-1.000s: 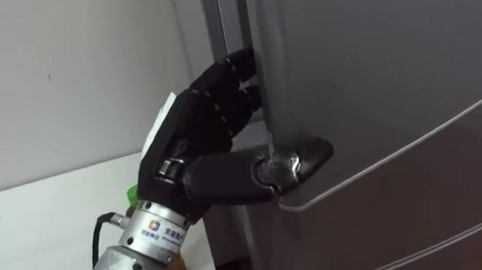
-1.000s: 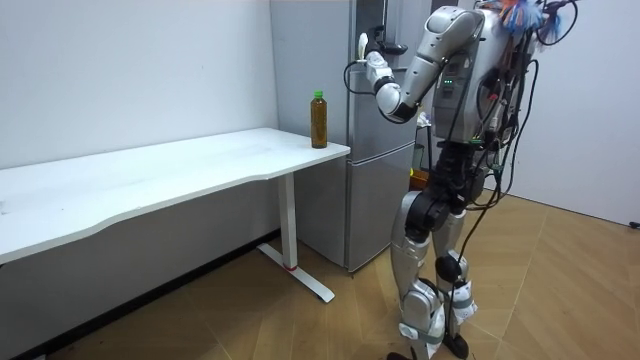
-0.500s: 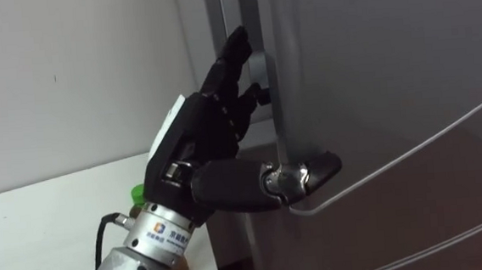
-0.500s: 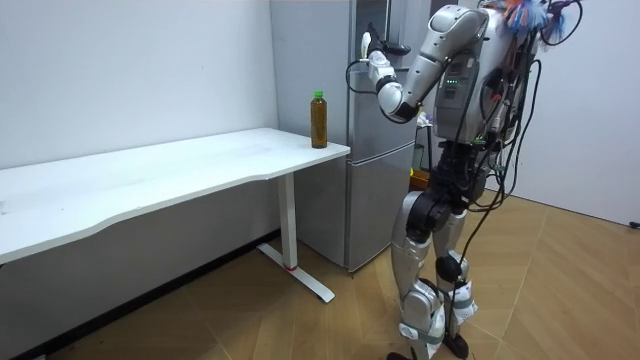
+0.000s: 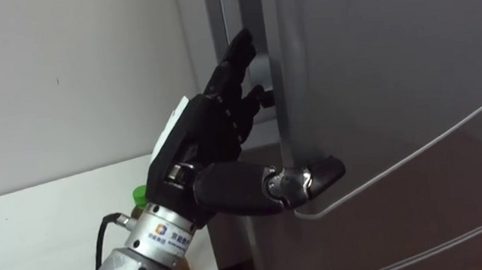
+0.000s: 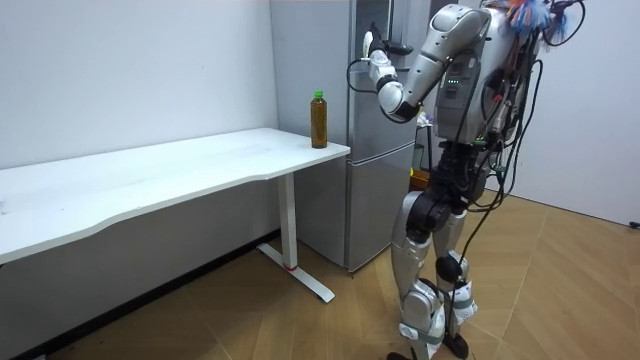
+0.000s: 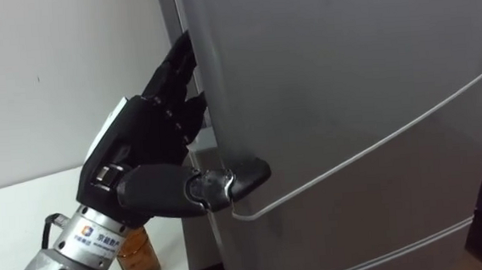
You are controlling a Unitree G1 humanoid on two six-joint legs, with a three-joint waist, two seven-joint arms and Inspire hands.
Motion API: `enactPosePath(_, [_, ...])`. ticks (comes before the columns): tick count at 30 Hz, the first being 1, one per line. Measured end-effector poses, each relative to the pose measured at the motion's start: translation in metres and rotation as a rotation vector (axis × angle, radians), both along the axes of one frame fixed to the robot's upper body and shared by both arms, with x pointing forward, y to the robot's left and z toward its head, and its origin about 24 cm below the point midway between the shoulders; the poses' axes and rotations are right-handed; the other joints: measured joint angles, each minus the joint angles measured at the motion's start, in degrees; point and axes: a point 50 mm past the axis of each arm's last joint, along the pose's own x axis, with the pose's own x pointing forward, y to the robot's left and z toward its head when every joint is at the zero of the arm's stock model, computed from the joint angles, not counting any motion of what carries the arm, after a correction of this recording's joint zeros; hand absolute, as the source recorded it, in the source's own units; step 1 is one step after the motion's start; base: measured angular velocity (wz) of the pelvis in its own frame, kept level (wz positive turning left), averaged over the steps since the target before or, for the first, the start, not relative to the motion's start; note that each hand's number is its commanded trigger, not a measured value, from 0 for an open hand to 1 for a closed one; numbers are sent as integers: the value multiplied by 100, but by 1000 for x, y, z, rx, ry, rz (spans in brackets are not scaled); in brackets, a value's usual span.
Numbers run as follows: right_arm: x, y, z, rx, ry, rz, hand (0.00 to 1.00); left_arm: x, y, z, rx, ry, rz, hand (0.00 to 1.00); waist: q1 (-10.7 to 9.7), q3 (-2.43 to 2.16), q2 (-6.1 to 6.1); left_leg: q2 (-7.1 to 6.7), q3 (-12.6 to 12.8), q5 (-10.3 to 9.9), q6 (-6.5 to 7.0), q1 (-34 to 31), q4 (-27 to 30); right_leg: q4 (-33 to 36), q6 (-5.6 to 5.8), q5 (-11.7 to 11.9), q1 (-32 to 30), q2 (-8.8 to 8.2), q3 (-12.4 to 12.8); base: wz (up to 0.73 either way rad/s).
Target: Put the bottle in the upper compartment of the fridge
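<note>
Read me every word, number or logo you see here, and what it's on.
Left hand, wrist band: a small logo with a line of print, too small to read.
Bottle: no label that can be read.
Fridge door: no writing or sign.

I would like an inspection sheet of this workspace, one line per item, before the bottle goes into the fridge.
surface: white table, bare but for the bottle at its end by the fridge.
job's things: bottle upright, capped, untouched; fridge upper door ajar.
clutter: nothing seen.
hands: left hand open at the door's edge, fingers behind, thumb on front.
cables: nothing seen besides the robot's own.
surroundings: white wall, wooden floor.
</note>
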Motion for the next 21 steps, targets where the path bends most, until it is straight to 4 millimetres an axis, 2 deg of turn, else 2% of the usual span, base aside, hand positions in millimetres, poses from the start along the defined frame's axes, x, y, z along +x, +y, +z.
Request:
enactPosePath(13, [-2, -1, 0, 9, 4, -29, 0, 0, -2, 0, -11, 3, -4, 0, 5, 18, 24, 1, 71, 0, 0, 39, -1, -2, 4, 1, -1, -7, 69, 0])
enactPosePath(21, [-2, -2, 0, 7, 4, -29, 0, 0, -1, 0, -11, 4, -3, 0, 12, 10, 39, 1, 136, -1, 1, 48, -2, -1, 15, 8, -12, -10, 120, -2])
